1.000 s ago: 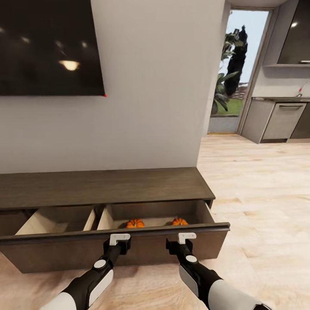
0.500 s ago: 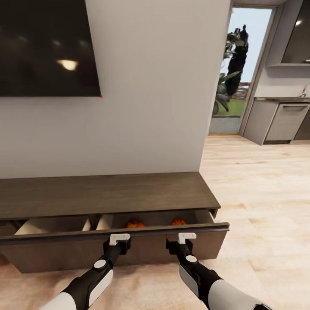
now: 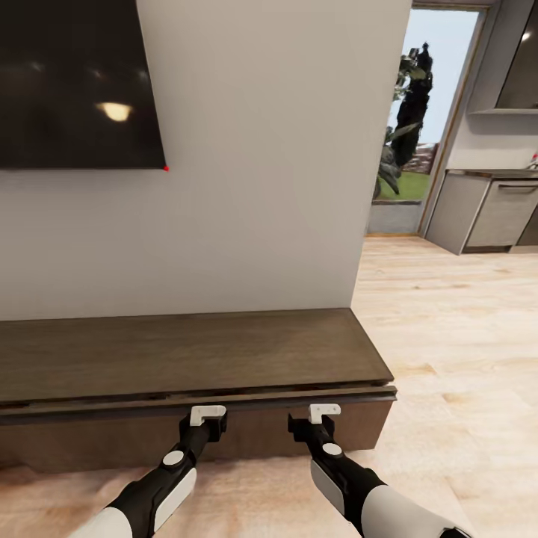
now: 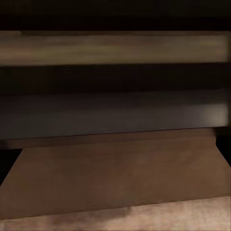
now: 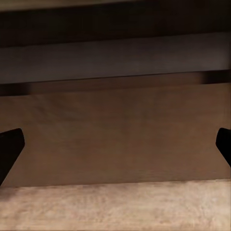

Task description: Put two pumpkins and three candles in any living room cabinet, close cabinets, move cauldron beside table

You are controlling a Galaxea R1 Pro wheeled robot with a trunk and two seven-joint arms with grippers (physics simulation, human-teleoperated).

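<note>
Both grippers, left [image 3: 207, 412] and right [image 3: 324, 411], press against the long dark brown wood cabinet's [image 3: 187, 351] nearly shut drawer front [image 3: 246, 433]; right fingers [image 5: 9, 149] spread, left finger state indeterminable.

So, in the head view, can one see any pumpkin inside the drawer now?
No. The drawer front sits almost flush under the cabinet top, leaving a thin dark gap with nothing orange in it.

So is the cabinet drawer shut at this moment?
Nearly shut. The drawer front sits almost flush under the cabinet top, with a thin dark gap left along its upper edge.
</note>
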